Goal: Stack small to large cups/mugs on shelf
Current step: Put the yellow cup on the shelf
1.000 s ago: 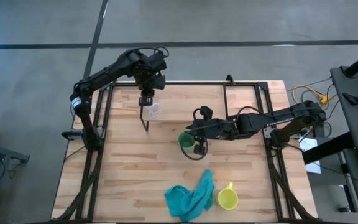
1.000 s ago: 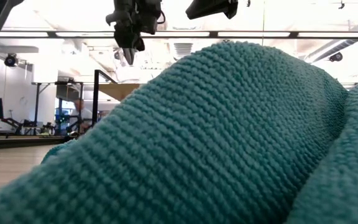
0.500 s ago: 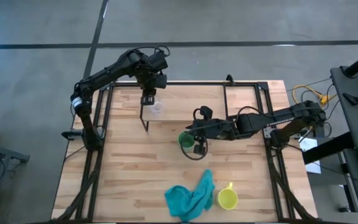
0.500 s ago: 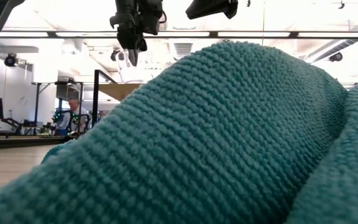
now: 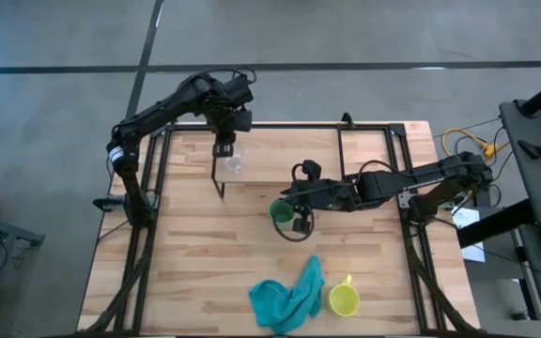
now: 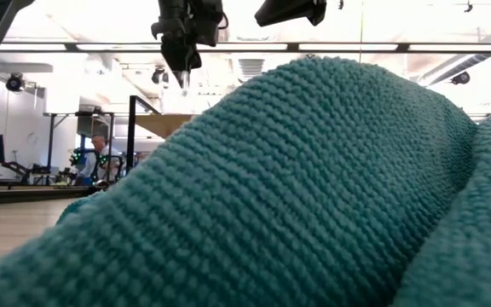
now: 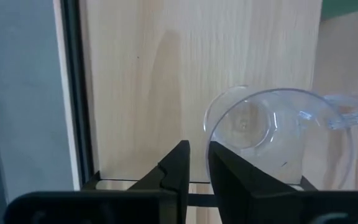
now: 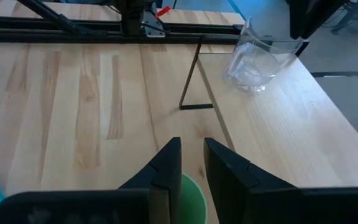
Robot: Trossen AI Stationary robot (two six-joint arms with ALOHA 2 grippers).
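Observation:
The clear glass cup (image 5: 236,165) (image 8: 253,62) stands upright on its base near the left end of the shelf (image 5: 285,169) (image 8: 278,124). My left gripper (image 5: 224,149) (image 7: 199,158) hangs over the cup's left rim, pointing down, open by a narrow gap. My right gripper (image 5: 290,214) (image 8: 191,165) hangs above the green cup (image 5: 278,210), just off the shelf's near edge. The yellow mug (image 5: 344,300) stands on the table near its near edge. My left gripper: one fingertip (image 7: 219,155) stands right at the glass cup's rim (image 7: 207,124), and I cannot tell whether it touches. My right gripper holds nothing between its two fingers, coming level from the table's right. The green cup is upright.
A crumpled teal cloth (image 5: 287,296) lies beside the yellow mug and fills most of the low view (image 6: 314,188). Thin black legs (image 8: 191,81) hold up the shelf. Bare tabletop (image 5: 177,263) lies left of the cloth.
My left gripper has moved a little sideways above the glass cup, which stays on the shelf. My right gripper and the green cup have kept still.

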